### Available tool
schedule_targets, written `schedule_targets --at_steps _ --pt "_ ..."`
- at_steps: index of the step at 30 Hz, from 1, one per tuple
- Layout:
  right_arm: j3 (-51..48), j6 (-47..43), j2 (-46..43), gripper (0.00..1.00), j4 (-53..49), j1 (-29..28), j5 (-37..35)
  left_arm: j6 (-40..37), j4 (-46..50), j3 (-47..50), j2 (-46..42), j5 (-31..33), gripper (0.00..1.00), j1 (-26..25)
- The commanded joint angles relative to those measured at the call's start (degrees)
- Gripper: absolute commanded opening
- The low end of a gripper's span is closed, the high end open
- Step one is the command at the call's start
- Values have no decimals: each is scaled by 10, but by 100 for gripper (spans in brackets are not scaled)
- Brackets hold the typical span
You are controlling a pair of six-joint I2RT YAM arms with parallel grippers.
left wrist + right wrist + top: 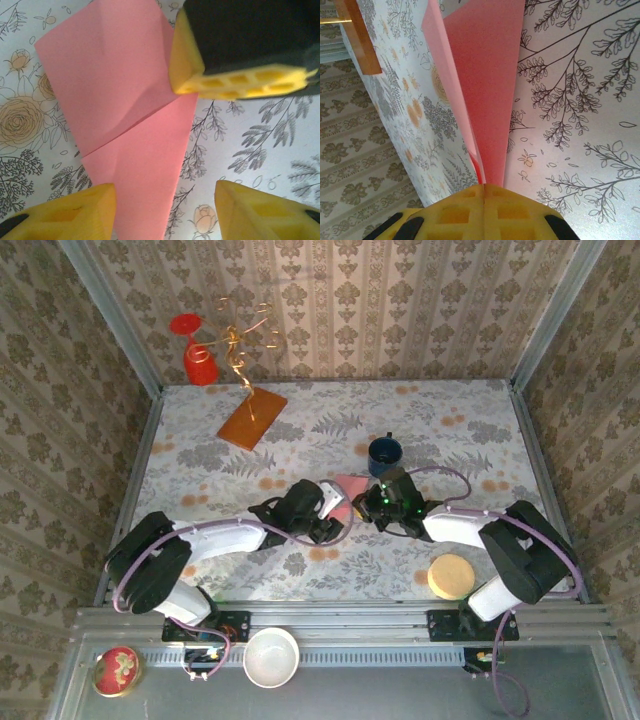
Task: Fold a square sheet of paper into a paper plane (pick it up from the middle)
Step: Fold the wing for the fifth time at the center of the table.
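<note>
While the right gripper [484, 189] stands just in front of the blue mug [385, 453], its yellow fingers [520, 210] are pressed together on one edge of the pink sheet of paper [485, 75]. The sheet lies on the flowered tablecloth [260, 140] at the near side of the mug, a little to its left, between the two grippers, and it shows a slanted fold. The left gripper [164, 186] hangs over the sheet from the side farther from the mug. Its fingers stand apart, about half wide. The narrow end of the paper lies between them and they clamp nothing. An orange-brown board [252, 417] lies well to the left of the mug.
</note>
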State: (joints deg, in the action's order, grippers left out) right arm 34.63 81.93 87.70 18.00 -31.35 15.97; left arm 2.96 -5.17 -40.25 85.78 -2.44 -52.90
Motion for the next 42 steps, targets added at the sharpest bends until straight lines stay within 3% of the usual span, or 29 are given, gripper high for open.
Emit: schedule_targets --at_steps 1,14,26,29,37,42 --pt "9 11 -23 5 -29 8 15 -69 -54 19 8 11 52 -6" --pt "19 28 -18 8 -34 14 42 -146 -130 39 53 4 46 -14" --pt "19 28 -14 10 -40 24 55 -142 -176 43 87 27 35 -14" --pt "20 27 -11 16 -49 24 57 -140 -178 44 88 25 28 -14" --pt "18 -20 -27 54 -96 40 49 -123 -185 50 95 8 20 -11" --pt "12 -65 -56 60 -152 64 26 -113 -185 49 102 -14 19 -10"
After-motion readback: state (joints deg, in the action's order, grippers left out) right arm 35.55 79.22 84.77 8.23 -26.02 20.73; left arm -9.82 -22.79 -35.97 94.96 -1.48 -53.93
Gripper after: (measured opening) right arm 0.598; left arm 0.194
